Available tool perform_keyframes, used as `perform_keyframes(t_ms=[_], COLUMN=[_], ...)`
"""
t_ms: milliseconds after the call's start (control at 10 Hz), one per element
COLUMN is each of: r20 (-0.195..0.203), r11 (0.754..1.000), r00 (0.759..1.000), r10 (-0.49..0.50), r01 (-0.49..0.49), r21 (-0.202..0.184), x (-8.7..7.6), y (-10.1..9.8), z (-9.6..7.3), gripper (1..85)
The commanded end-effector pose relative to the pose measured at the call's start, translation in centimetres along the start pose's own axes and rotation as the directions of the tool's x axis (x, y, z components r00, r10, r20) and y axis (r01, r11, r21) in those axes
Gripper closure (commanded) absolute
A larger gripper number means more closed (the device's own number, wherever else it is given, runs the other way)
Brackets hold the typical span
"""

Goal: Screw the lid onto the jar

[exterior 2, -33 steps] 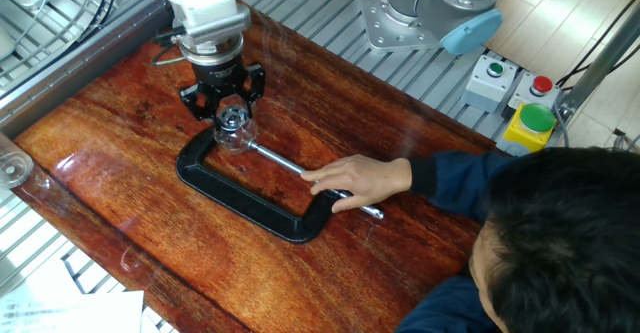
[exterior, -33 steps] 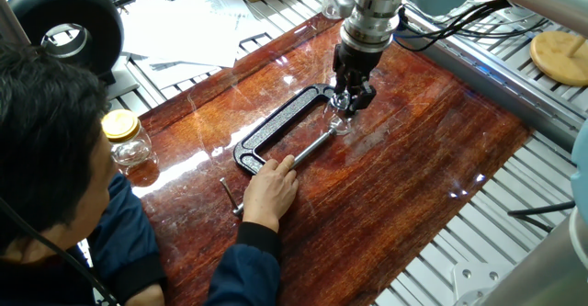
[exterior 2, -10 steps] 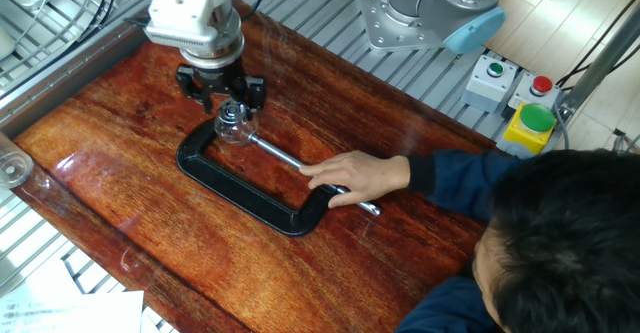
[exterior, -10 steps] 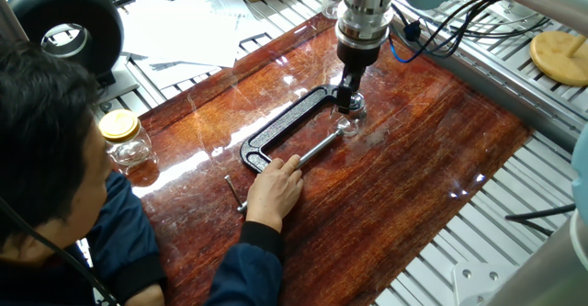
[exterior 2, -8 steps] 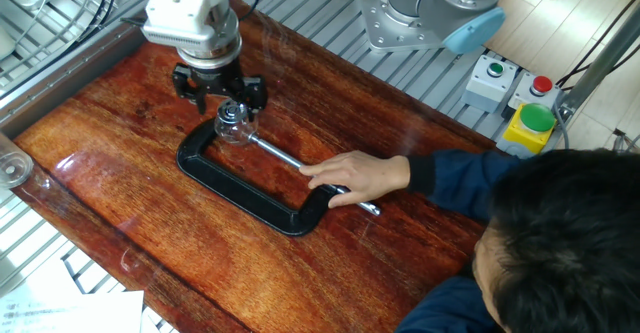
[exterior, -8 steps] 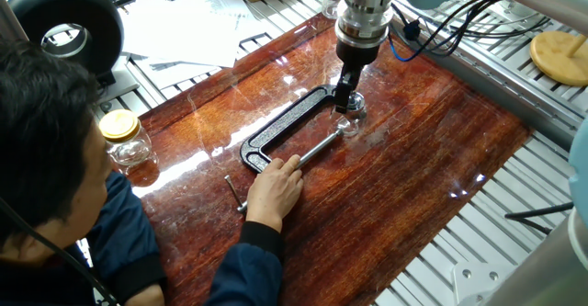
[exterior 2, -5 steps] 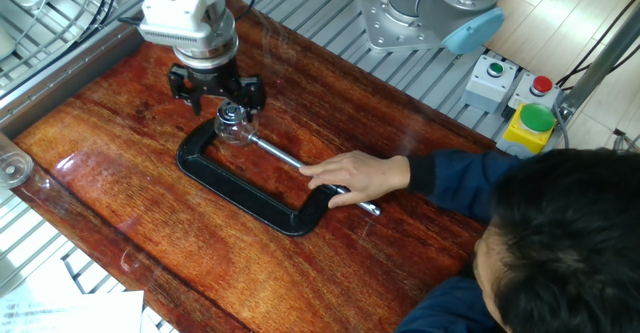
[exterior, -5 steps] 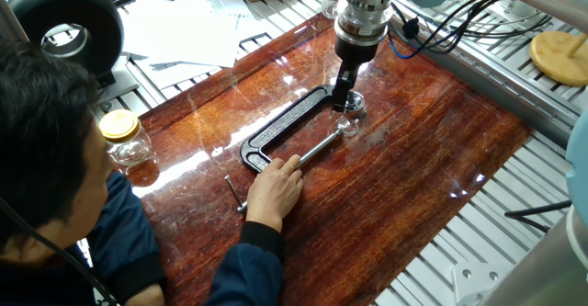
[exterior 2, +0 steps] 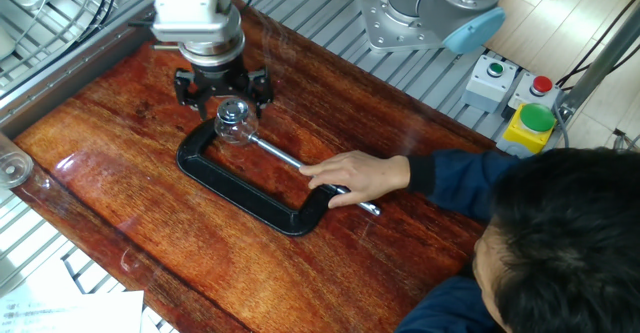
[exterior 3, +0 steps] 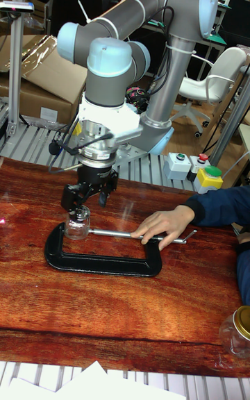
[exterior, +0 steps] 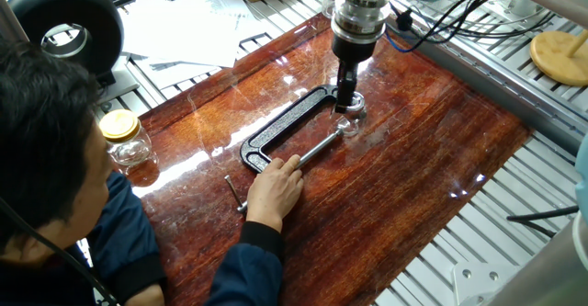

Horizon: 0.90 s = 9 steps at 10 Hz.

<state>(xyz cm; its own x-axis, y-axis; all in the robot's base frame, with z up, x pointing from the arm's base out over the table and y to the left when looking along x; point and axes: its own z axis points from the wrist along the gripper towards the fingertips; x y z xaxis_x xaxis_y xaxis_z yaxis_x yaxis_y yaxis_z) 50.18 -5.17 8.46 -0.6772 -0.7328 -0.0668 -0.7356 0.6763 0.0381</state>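
1. The gripper [exterior 2: 222, 91] has lifted slightly over the last second and has turned about its own axis; it now hangs just above the lid [exterior 2: 234, 109], apparently not touching it.
2. The jaws stand spread on either side of the lid and pinch nothing; the other fixed view shows dark fingers [exterior 2: 185, 85] at 9 and 3 o'clock of the cap.
3. I judge this a release after a twist: the lid sits on the jar [exterior 3: 77, 223], so the arm is either re-gripping for another turn or finished. How tight the thread is cannot be told.
4. The jar stands upright on the counter [exterior: 413, 159], near its middle, clamped in the mouth of a black C-clamp [exterior 2: 245, 195] with the screw rod [exterior: 317, 146] pressing against it.
5. A person's hand [exterior 2: 355, 178] rests on the clamp's handle end, at 4 o'clock of the jar in the other fixed view, and steadies it, well apart from the gripper.
6. A larger yellow-lidded jar [exterior: 124, 138] stands at the counter's edge, far from the work. Nothing blocks a descent onto the lid; the clamp frame beside the jar leaves enough room for the fingers.
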Motion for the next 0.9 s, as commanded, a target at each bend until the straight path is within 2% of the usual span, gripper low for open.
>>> perform_keyframes(t_ms=[0, 200, 300, 500, 700, 800], r20=[0.004, -0.026, -0.03, -0.01, -0.006, -0.016], r11=[0.938, 0.851, 0.823, 0.794, 0.774, 0.757], r00=[0.938, 0.851, 0.823, 0.794, 0.774, 0.757], r10=[-0.346, -0.524, -0.567, -0.608, -0.633, -0.653], r01=[0.346, 0.525, 0.567, 0.608, 0.633, 0.653], r21=[-0.022, 0.019, 0.022, 0.001, 0.001, 0.011], x=[0.2, 0.8, 1.1, 1.8, 2.3, 2.5], y=[0.9, -0.6, -0.8, -0.4, -0.3, -0.8], z=[-0.4, -0.2, 0.0, 0.6, 1.1, 1.3], gripper=[5.0, 6.3, 7.0, 7.3, 7.3, 7.3])
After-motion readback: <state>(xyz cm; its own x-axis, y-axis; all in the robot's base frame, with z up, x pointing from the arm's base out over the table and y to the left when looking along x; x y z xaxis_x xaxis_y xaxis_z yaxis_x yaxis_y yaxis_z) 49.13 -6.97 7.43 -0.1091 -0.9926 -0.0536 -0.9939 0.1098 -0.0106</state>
